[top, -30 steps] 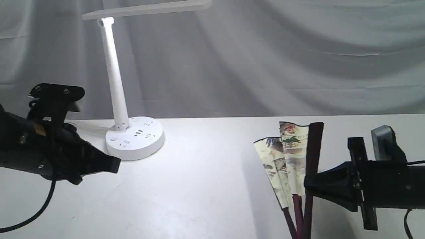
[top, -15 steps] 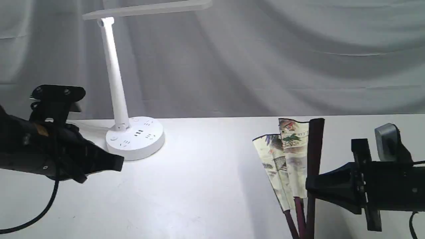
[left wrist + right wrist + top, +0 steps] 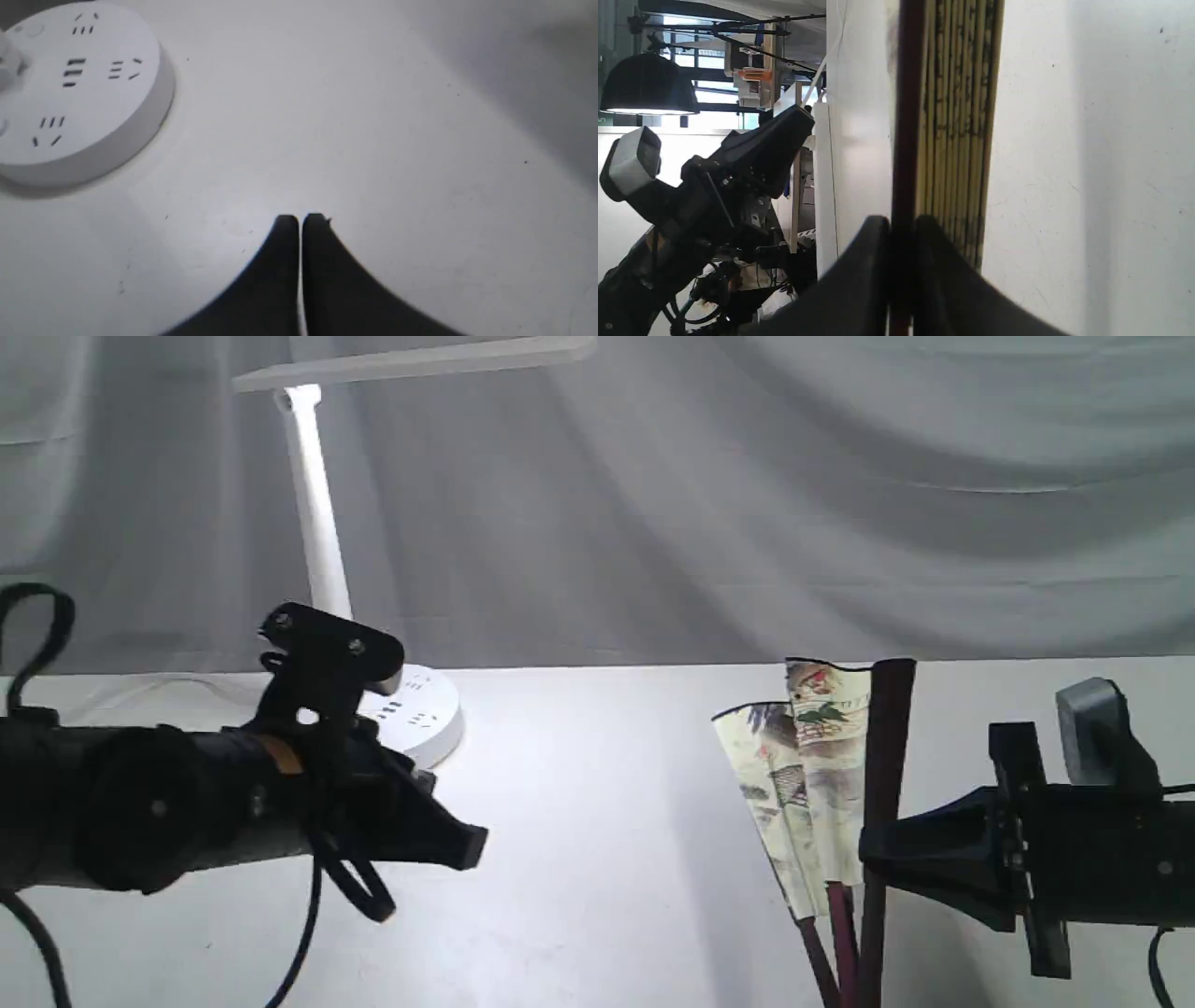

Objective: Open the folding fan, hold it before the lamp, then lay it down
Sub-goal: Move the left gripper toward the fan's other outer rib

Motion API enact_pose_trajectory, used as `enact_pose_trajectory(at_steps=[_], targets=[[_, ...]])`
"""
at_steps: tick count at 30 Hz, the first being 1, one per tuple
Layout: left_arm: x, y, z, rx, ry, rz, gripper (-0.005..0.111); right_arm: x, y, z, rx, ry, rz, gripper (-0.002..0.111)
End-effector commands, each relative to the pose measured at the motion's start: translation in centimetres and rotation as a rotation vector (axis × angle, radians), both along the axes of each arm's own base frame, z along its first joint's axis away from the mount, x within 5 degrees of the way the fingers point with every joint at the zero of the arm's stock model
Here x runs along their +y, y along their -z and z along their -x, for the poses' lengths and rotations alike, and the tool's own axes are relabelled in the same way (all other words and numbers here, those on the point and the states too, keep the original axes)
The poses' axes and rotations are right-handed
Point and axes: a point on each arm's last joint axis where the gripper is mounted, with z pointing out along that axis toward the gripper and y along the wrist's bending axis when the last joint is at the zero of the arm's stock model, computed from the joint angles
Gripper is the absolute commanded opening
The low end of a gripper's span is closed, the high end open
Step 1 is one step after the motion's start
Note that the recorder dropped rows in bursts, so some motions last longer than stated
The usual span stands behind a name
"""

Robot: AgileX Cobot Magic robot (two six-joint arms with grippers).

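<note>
In the exterior view, the folding fan (image 3: 822, 784) is standing almost upright at the lower right of the frame. Only a couple of painted pleats are showing, fanned out to the left of its dark outer rib (image 3: 885, 756). The right gripper (image 3: 873, 859) is pinching that rib from the right edge. The left gripper (image 3: 471, 847) is hovering over the table (image 3: 607, 896) at lower left-centre, in front of the lamp (image 3: 313, 523), whose stem is rising toward the upper left. In the left wrist view, the left gripper (image 3: 300, 221) is showing its fingers pressed together with nothing between them, and the lamp's round base (image 3: 79, 93) is sitting near it on the table (image 3: 397, 140). In the right wrist view, the right gripper (image 3: 901, 224) is clamping the maroon rib (image 3: 908, 116), with the stacked pleats (image 3: 957, 116) lying just beside the pinch and outside it. The opening looks barely begun. The likely trouble is that the single-rib pinch is letting the fan swivel or slip once the free side is pulled. The closed left fingers could also shove the pleats later instead of catching them, creasing or tearing the paper. A wide sweep by the left arm could knock the lamp's base.
</note>
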Motion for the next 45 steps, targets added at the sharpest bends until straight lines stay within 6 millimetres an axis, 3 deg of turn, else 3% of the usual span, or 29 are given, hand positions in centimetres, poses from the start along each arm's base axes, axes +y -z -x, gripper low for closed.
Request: enact_pose_trajectory(at_steps=[1, 5, 11, 14, 20, 25, 28, 37, 45], targets=[[-1.1, 0.5, 0.0, -0.054, 0.012, 0.012, 0.0, -0.1, -0.5, 0.0, -0.044, 0.005, -0.008, 0.0], [-1.9, 0.8, 0.5, -0.124, 0.021, 0.031, 0.0, -0.1, -0.6, -0.1, -0.047, 0.009, -0.009, 0.0], [-1.4, 1.4, 1.5, -0.224, -0.055, 0.169, 0.0, -0.1, -0.6, -0.1, -0.052, 0.009, -0.008, 0.0], [-1.6, 1.7, 2.4, -0.266, 0.008, 0.234, 0.0, 0.0, -0.6, -0.1, -0.052, 0.007, -0.008, 0.0], [-3.2, 1.4, 4.1, -0.209, 0.177, 0.462, 0.0, 0.0, -0.6, -0.1, -0.052, 0.007, -0.008, 0.0], [-3.0, 1.7, 3.8, -0.104, 0.048, 0.583, 0.001, 0.0, -0.6, 0.0, -0.05, 0.002, -0.005, 0.0], [-3.0, 2.6, 3.7, -0.025, -0.017, 0.653, 0.009, 0.0, -0.6, 0.0, -0.05, 0.002, -0.005, 0.0], [-4.1, 5.7, 2.8, 0.175, -0.127, 0.894, 0.049, 0.0, -0.5, 0.0, -0.053, -0.005, 0.0, 0.0], [-6.9, 6.4, -0.2, 0.475, -0.047, 1.054, 0.052, 0.1, -0.5, 0.1, -0.086, -0.03, 0.027, 0.0]])
